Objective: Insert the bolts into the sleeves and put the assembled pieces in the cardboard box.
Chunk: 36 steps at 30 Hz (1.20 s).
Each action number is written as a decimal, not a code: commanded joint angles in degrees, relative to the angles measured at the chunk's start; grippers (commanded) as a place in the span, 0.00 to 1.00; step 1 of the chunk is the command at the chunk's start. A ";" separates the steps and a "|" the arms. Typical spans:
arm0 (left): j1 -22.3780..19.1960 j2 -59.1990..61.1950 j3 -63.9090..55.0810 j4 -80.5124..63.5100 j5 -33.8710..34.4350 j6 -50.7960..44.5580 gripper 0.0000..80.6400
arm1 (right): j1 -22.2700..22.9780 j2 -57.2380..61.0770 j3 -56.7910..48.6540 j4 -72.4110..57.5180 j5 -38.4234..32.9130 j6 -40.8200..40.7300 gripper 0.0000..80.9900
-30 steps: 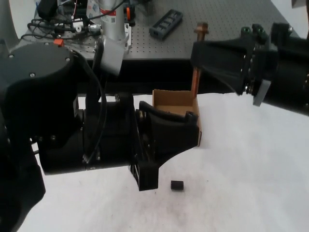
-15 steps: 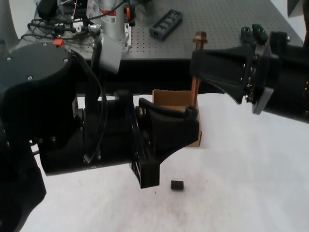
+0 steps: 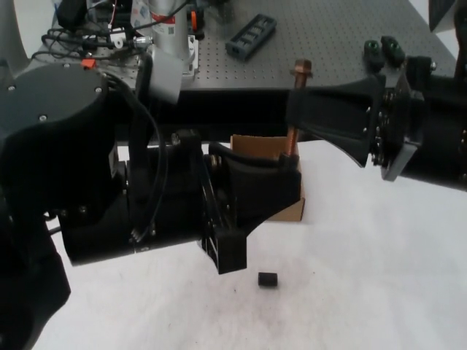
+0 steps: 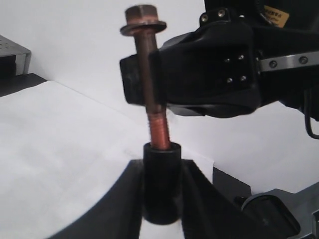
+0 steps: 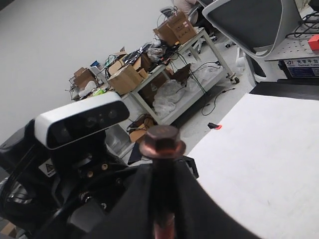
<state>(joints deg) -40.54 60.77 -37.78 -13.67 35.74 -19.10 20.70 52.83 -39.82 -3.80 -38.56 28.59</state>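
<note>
Right tool grips a bolt, tip in the sleeve the left tool clamps beneath it; seating and boxing remain.

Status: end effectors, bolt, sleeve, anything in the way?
Left end effector shut on sleeve. Right end effector shut on bolt, tip in sleeve mouth. Second sleeve loose on bench, clear of both.

Perforated board — black tray, cables.
</note>
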 commanded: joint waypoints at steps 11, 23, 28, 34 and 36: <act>0.41 0.86 -1.82 -1.88 -18.27 3.23 0.01 | -7.46 -9.10 -0.53 9.05 -0.93 -1.22 0.52; 4.56 41.25 -46.96 32.59 -26.49 -0.01 0.01 | -16.70 -25.89 -0.31 49.63 7.11 -8.38 0.52; 4.55 60.20 -68.69 47.66 -30.60 1.57 0.01 | -16.70 -27.19 -0.31 55.77 11.56 -11.57 0.52; 4.91 74.16 -84.92 60.34 -33.30 1.51 0.01 | -16.70 -27.19 -0.31 57.02 13.57 -11.94 0.52; 5.07 75.99 -85.97 62.04 -33.81 1.01 0.01 | -16.70 -27.19 -0.31 57.02 13.57 -11.94 0.52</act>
<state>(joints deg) -35.86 134.33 -120.01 44.28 3.54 -17.89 4.19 26.05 -39.82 53.06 -25.05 17.30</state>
